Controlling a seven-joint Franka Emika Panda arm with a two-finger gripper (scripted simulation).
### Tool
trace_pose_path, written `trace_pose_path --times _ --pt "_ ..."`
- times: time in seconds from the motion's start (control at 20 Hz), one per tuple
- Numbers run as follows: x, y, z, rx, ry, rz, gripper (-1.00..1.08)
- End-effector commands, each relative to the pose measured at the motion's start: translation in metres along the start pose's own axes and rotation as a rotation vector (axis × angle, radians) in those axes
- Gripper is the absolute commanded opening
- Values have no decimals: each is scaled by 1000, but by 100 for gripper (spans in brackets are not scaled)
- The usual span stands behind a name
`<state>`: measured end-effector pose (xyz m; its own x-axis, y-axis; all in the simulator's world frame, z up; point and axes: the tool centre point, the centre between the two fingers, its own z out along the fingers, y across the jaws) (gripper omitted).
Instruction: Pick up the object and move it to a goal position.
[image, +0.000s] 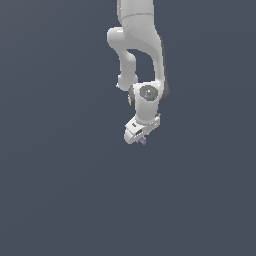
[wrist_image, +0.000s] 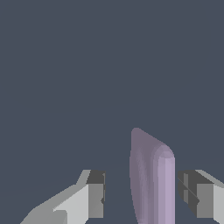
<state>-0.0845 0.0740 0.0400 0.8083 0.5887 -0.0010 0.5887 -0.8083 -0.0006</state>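
A white robot arm (image: 137, 45) reaches down from the top of the exterior view over a plain dark grey floor (image: 55, 190); its gripper (image: 140, 140) points downward near the middle of the frame, with a small lilac block (image: 143, 141) showing at its tip, just to the exterior view's right of the fingers; whether the block rests on the floor or hangs above it cannot be told. In the wrist view the gripper (wrist_image: 142, 199) has its jaws spread apart; the lilac block (wrist_image: 152, 179) stands between the two fingers, close to one grey pad (wrist_image: 189, 192) and with a clear gap to the other; the fingers do not appear to be pressing on it, so the gripper reads as released rather than clenched.
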Motion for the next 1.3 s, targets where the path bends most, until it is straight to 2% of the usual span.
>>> trace_pose_path --times 0.0,0.5,0.7,0.95,1.25 --pt "0 0 1 -1 1 0 -100" --pt "1 0 1 -1 1 0 -100" --pt "4 -8 0 -1 1 0 -100" --pt "16 -32 -4 -1 1 0 -100" --pt "40 -79 -10 -1 1 0 -100"
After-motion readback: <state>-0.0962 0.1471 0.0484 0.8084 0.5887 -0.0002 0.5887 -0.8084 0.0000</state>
